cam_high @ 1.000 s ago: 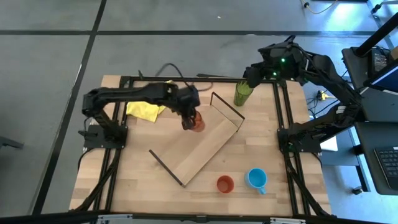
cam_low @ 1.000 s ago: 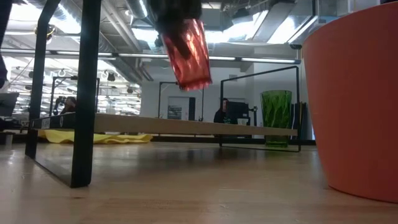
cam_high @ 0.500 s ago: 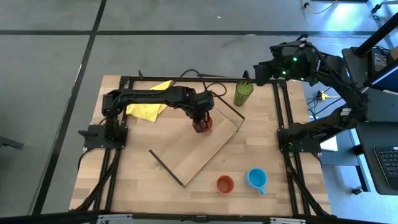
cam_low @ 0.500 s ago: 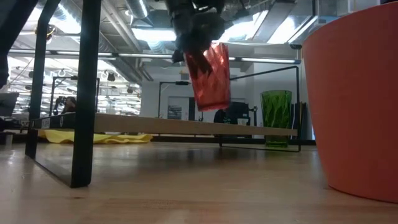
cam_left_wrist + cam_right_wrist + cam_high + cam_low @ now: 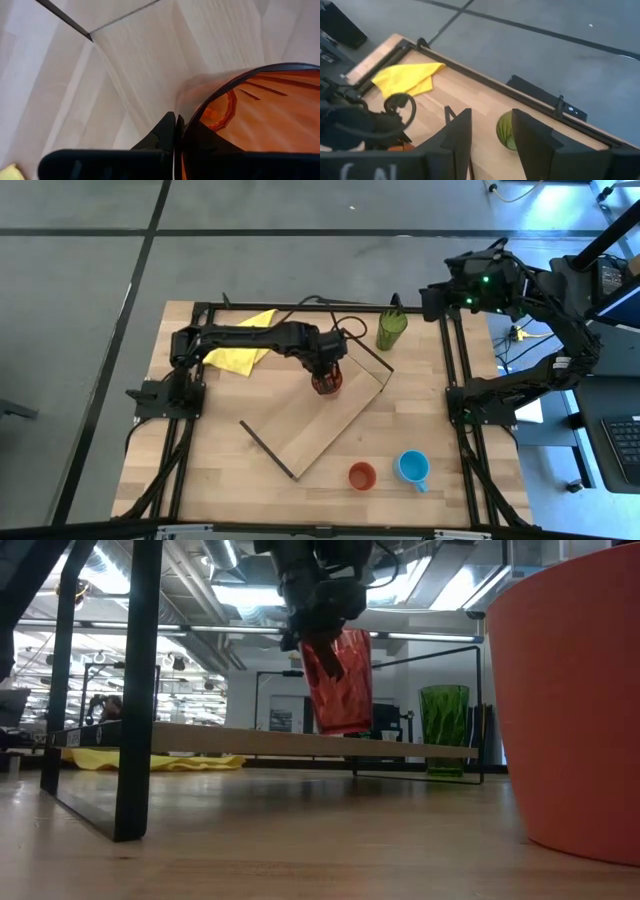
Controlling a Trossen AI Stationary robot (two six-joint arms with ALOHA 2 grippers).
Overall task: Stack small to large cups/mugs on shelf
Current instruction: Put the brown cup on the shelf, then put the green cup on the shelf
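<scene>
My left gripper is shut on the orange-red translucent tumbler, holding it over the far end of the light-wood shelf board. In the low view the tumbler hangs mouth-up, its base at about the level of the board. My right gripper is open, high beyond the table's far right corner. It stands apart from the green tumbler, which rests on its base beside the shelf's wire frame. The short orange-red cup and blue mug stand near the near edge. My left gripper pinches the tumbler's wall at its rim, one finger outside and the other inside. The fingers come from above, pointing down. The tumbler hangs below them, slightly tilted. Whether its base touches the board, I cannot tell.
A yellow cloth lies at the table's far left. A dark cable loops by the far edge. The shelf lies diagonally, with a second black wire frame at its near end. The short cup fills the low view's right side.
My left gripper carried the orange-red tumbler toward the table's right, from beside the shelf to over its far end, and lowered it toward the board. The tumbler now hangs less tilted. My right gripper drew back toward the right, away from the green tumbler.
</scene>
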